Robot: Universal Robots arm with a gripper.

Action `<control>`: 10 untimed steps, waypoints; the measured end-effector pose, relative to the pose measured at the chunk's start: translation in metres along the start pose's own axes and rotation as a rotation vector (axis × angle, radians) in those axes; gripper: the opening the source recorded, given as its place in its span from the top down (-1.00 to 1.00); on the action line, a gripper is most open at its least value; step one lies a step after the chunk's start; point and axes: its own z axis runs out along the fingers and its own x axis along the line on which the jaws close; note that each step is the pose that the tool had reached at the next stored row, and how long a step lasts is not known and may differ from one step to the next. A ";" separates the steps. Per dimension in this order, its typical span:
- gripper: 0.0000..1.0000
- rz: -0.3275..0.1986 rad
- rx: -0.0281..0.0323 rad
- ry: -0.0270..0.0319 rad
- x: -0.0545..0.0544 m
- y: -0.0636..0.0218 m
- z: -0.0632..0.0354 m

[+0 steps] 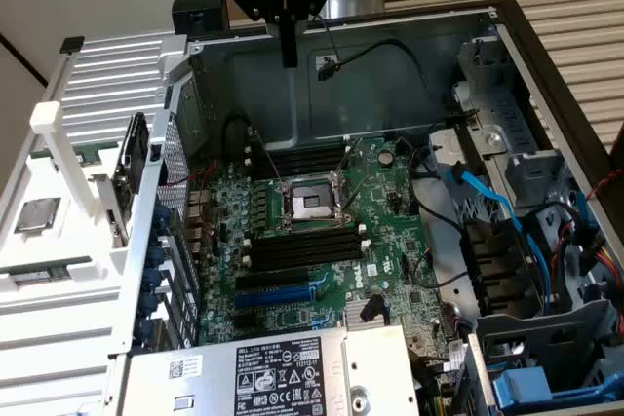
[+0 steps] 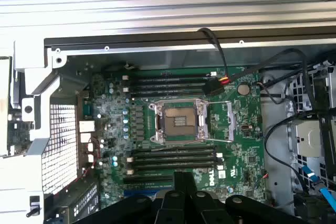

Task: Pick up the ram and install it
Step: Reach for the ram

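My gripper (image 1: 289,54) hangs high over the far wall of the open computer case, its dark fingers (image 2: 184,181) pressed together with nothing green between them. The ram (image 1: 41,271) looks like a thin green strip lying in the white rack at the exterior view's left, far from the gripper. On the green motherboard (image 1: 380,241), black memory slots (image 1: 302,246) run on the near side of the processor socket (image 1: 307,202), and more slots (image 1: 297,157) lie on its far side. The wrist view looks straight down on the socket (image 2: 178,121) and both slot banks (image 2: 173,158).
The white rack (image 1: 58,133) also carries a square silver processor chip (image 1: 34,213) and a dark upright expansion card (image 1: 132,177). Black and blue cables (image 1: 487,192) and drive bays crowd the case on the exterior view's right. A power supply (image 1: 283,372) covers the near edge.
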 end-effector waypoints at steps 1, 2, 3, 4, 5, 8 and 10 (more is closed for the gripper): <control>0.80 0.000 0.0000 0.0000 0.000 0.0000 0.0000; 0.80 0.000 0.0000 0.0000 0.000 0.0000 0.0000; 0.80 0.000 0.0000 0.0000 0.000 0.0000 0.0000; 0.80 0.000 -0.0001 0.0000 0.000 0.0000 0.0000; 0.80 0.000 0.0000 0.0000 0.000 0.0000 0.0000; 0.80 0.000 0.0001 0.0000 0.000 0.0000 0.0000; 0.80 0.000 0.0000 0.0000 0.000 0.0000 0.0000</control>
